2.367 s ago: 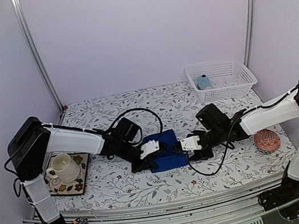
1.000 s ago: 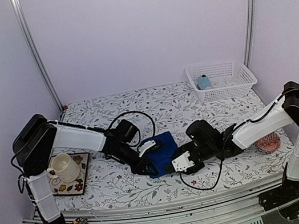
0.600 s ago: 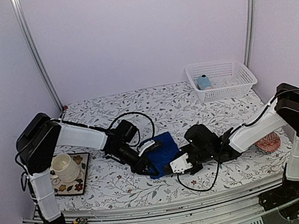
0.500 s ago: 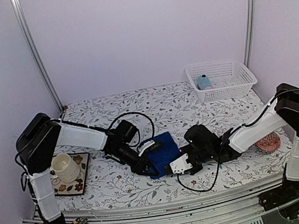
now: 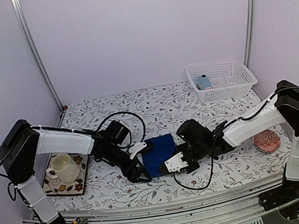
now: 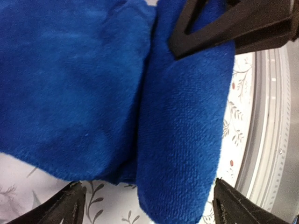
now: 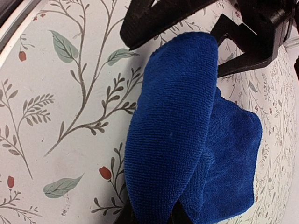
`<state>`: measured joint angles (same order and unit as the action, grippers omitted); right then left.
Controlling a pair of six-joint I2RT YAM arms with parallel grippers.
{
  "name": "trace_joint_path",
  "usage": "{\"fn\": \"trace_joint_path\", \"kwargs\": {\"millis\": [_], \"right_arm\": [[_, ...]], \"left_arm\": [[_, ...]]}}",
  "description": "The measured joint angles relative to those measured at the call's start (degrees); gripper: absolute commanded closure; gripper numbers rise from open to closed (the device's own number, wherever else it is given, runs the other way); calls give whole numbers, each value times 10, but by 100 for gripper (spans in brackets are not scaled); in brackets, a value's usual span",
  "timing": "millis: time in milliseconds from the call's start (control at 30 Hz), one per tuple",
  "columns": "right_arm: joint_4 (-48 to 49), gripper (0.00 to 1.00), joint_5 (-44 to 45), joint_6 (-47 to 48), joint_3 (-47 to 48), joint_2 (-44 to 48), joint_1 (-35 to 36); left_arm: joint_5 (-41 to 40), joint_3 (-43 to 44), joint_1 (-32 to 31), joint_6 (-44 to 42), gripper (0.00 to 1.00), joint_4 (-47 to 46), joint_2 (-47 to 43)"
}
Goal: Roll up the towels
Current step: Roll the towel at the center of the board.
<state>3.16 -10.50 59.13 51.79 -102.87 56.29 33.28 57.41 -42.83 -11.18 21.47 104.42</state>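
Note:
The royal-blue towel lies mid-table, its near edge turned up into a thick roll. My right gripper is shut on the right end of that roll; in the right wrist view its fingertips are mostly hidden under the cloth. My left gripper stands wide open at the roll's left end, its fingertips on either side of the roll without touching it. The small light-blue towel sits in the basket.
A white basket stands at the back right. A cup rests on a patterned coaster at the left. A pink-red patterned ball lies by the right arm. Cables loop over the floral tablecloth near both wrists.
My left gripper has opened, let go of the royal-blue towel and drawn back to the left. My right gripper has shifted left and shut on the rolled near edge.

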Motion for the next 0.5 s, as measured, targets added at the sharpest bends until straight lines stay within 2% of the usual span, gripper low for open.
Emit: {"fn": "trace_joint_path", "kwargs": {"millis": [267, 500], "right_arm": [[-70, 86, -43, -22, 46, -28, 0], [-125, 86, -85, -53, 102, -61, -3]], "left_arm": [[-143, -77, -7, 3, 3, -27, -95], [-280, -172, -81, -27, 4, -118, -184]]}}
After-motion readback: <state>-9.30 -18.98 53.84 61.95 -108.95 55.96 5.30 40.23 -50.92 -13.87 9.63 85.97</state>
